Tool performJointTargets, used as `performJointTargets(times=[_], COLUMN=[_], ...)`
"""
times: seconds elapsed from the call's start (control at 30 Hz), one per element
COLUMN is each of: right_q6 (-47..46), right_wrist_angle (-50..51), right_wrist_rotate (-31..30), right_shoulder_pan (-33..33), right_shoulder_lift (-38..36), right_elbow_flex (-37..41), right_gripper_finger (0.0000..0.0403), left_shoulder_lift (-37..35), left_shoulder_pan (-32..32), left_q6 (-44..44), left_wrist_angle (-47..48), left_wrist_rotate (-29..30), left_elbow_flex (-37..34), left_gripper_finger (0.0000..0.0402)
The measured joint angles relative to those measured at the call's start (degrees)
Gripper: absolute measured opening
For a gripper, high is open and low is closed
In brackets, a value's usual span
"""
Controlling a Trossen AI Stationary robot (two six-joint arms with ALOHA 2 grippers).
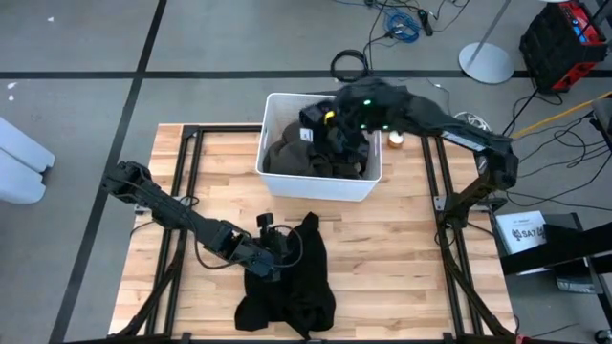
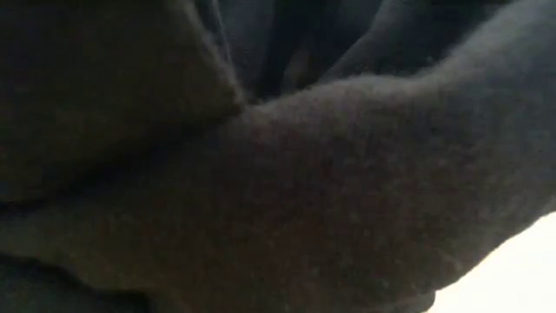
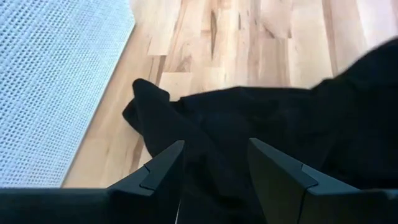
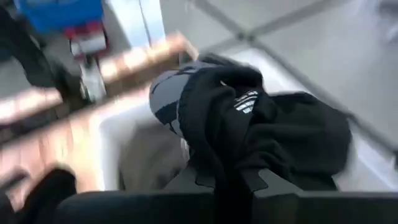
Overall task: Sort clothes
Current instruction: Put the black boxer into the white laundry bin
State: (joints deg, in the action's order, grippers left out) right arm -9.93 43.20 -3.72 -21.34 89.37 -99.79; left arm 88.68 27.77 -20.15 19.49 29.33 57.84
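A black garment lies crumpled on the wooden table near its front edge. My left gripper is over its left side. It is open, with the black cloth below and ahead of the fingers. My right gripper is over the white bin and is shut on another black garment with a white label. Olive-brown clothes lie in the bin. Dark cloth fills the low view. My left gripper has its open fingers over the black garment, slanting down. I cannot tell whether they touch it. My right gripper pinches a bunched part of the black garment between its two fingers. The cloth is in several folds. The garment is raised above the clothes in the bin and spreads out ahead of the fingers.
The bin's white mesh wall stands close to my left gripper. A grey-blue piece shows beside the held garment. Black frame rails run along the table's left and right sides. Bare wood lies right of the black garment.
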Motion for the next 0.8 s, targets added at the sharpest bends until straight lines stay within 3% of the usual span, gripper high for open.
performJointTargets(times=[0.13,0.43,0.63,0.8], right_q6=[-2.49,-7.42,-7.90,-5.13], right_wrist_angle=[-2.62,-22.08,-25.31,-19.63], right_wrist_rotate=[4.22,14.75,15.26,14.63], right_shoulder_pan=[-2.28,-5.97,-8.09,-8.48], right_shoulder_lift=[0.12,3.35,12.49,19.64], right_elbow_flex=[9.65,28.25,25.84,18.40], right_gripper_finger=[0.0002,0.0002,0.0002,0.0002], left_shoulder_lift=[0.00,0.02,0.02,0.02], left_shoulder_pan=[-0.63,1.23,1.23,1.23], left_q6=[-0.49,-1.87,-1.93,-2.04], left_wrist_angle=[-0.11,-0.70,-1.11,-1.12], left_wrist_rotate=[-1.59,-3.26,-3.17,-3.00], left_elbow_flex=[0.00,-0.17,-0.17,-0.17], left_gripper_finger=[0.0182,0.0182,0.0182,0.0182])
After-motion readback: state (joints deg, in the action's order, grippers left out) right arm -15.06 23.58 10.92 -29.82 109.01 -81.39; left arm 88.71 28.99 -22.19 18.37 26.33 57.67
